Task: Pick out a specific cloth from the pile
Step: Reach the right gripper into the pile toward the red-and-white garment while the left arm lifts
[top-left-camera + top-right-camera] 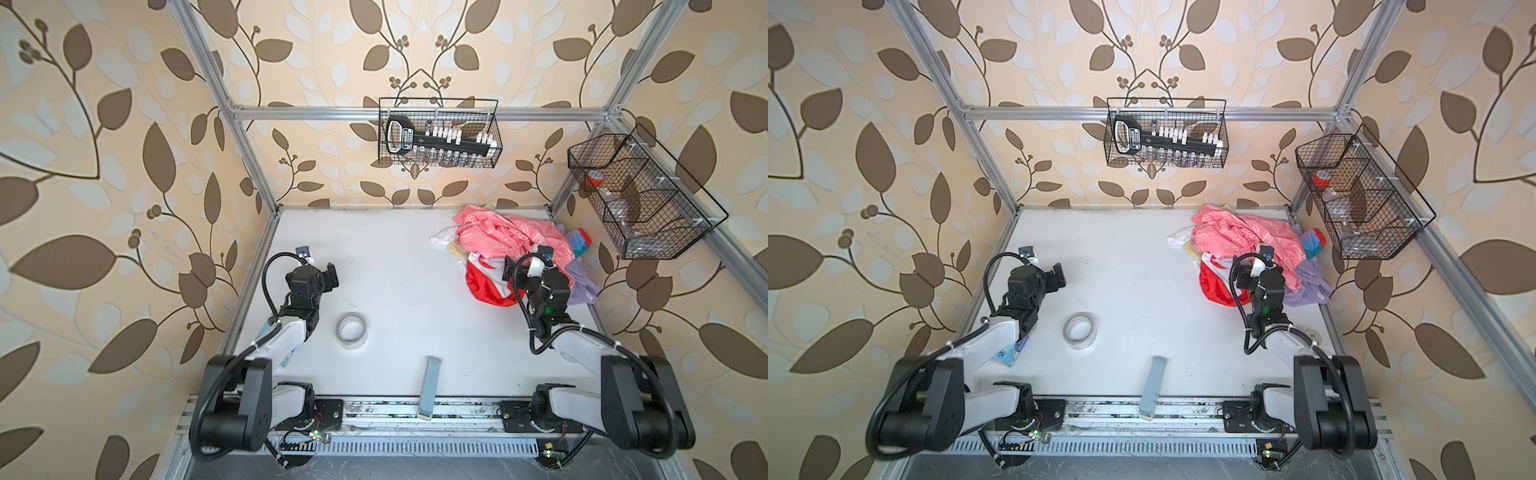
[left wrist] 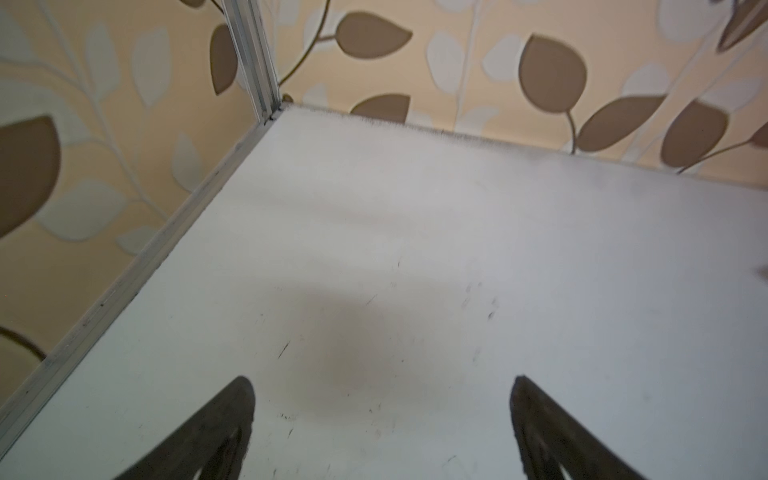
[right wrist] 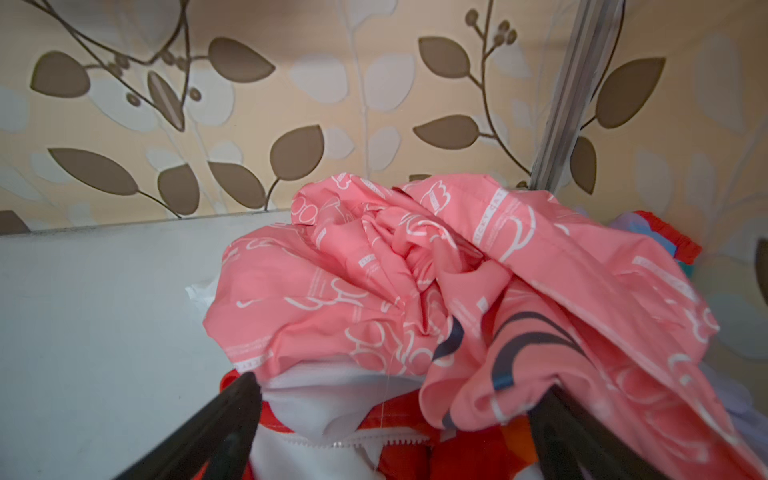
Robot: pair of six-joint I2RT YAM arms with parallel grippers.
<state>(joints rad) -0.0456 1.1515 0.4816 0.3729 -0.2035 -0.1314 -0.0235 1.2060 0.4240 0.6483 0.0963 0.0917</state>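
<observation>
My right gripper point(image 3: 399, 388) hangs wide and empty just over the white garment with red lining point(image 3: 316, 409), which pokes from the near side of the heap of mixed garments point(image 1: 515, 237) in the white table's point(image 1: 395, 266) far right corner. By contrast, the left gripper point(image 2: 382, 384), also wide, sits well apart.

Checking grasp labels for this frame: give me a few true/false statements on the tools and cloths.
1. The right tool is open at the pile. True.
2. The left tool holds the tape roll. False: it is open and empty; the roll lies apart on the table.
3. The pink cloth overlaps the white and red cloth. True.
4. The pile sits at the table's near left. False: far right corner.
</observation>
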